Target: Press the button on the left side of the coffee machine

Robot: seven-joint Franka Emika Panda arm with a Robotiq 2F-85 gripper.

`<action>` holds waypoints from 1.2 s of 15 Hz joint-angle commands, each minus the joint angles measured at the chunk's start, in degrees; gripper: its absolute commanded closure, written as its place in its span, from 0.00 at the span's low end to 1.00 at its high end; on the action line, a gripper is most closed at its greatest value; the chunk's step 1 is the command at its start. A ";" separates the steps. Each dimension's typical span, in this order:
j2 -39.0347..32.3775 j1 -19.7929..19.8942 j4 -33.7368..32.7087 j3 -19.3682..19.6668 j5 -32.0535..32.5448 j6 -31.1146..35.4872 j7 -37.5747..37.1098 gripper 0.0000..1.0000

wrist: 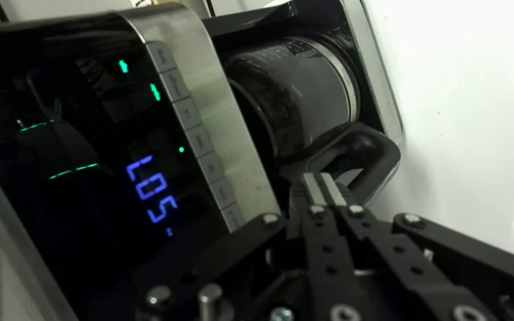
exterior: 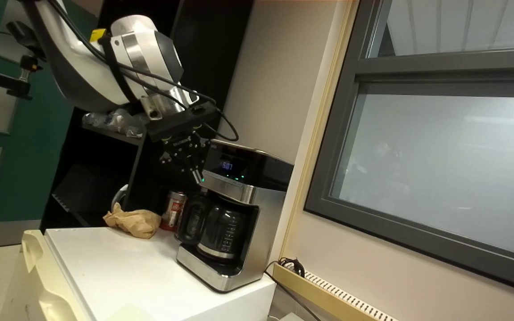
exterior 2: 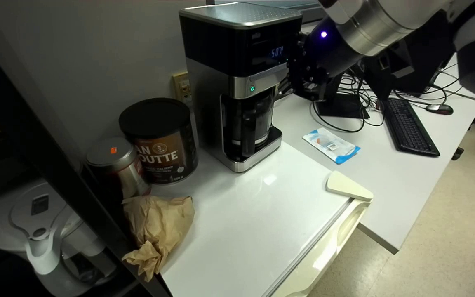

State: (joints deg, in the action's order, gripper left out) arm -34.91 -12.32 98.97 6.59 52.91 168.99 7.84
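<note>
The coffee machine is black and silver and stands upright; it also shows in an exterior view and in the wrist view. A green-lit round button sits at the left end of its silver band. The wrist view shows a row of grey buttons. The dark glass carafe is in place. My gripper is shut and empty, in front of the machine. Its tips lie close to the band's left end; I cannot tell whether they touch. The green-lit button is hidden in the wrist view.
A red-brown can and a crumpled paper bag stand beside the machine. A large dark coffee tin stands near it. A blue-white packet, cables and a keyboard lie on the adjoining desk. A black shelf post rises nearby.
</note>
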 commanded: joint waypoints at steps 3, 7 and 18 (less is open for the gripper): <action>-5.14 -1.73 -6.20 0.91 0.67 1.35 -2.56 1.00; -6.81 -2.88 -8.65 1.82 1.33 1.36 -3.30 1.00; -9.92 -3.76 -13.08 2.84 0.86 1.38 -3.30 1.00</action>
State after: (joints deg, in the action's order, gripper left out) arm -42.68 -15.21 88.87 8.07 52.91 169.11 6.17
